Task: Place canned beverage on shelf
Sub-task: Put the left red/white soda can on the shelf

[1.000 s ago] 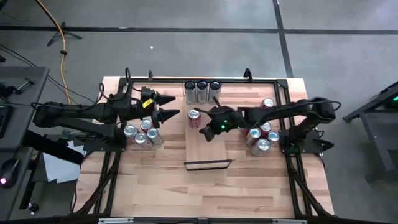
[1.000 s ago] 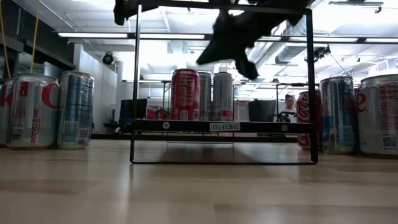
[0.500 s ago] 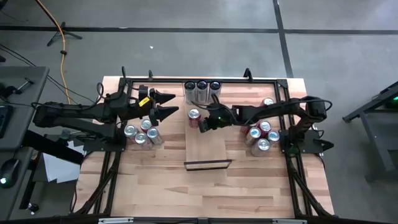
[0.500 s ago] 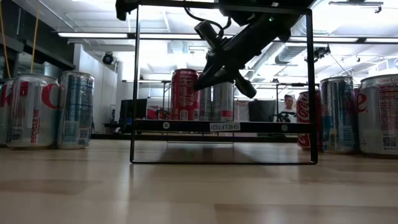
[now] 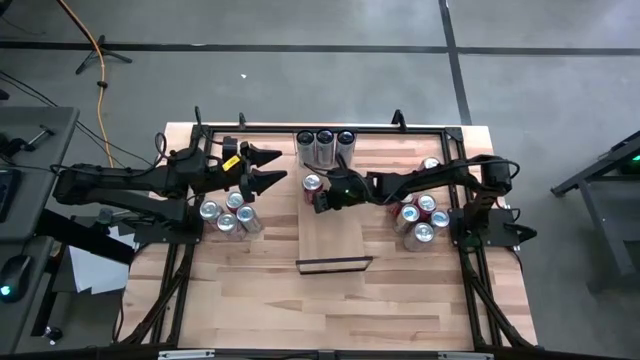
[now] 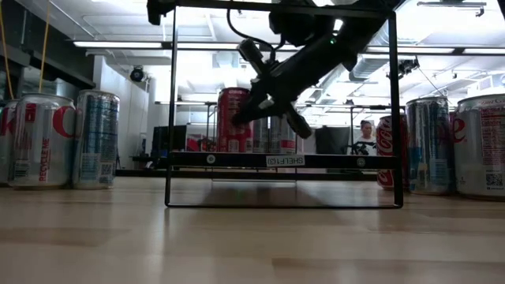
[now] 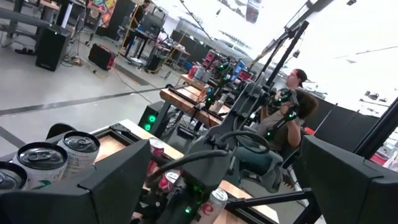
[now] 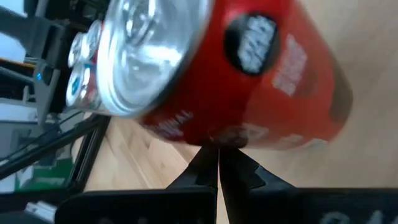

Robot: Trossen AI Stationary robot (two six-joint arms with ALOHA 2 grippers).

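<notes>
Right gripper closing in on the red can on the shelf

Over the last second I've watched the right gripper (image 5: 322, 197) swing in low from mid-shelf; its fingers are pressed together, holding nothing, tips right at the side of the red soda can (image 5: 312, 184), perhaps touching. That can stands upright on the pale wooden shelf (image 5: 335, 235), near its far end, in front of three silver cans (image 5: 325, 139). I read this as a nudge, not a pickup. The left gripper (image 5: 270, 166) waits beside the shelf, fingers spread wide, empty.
</notes>
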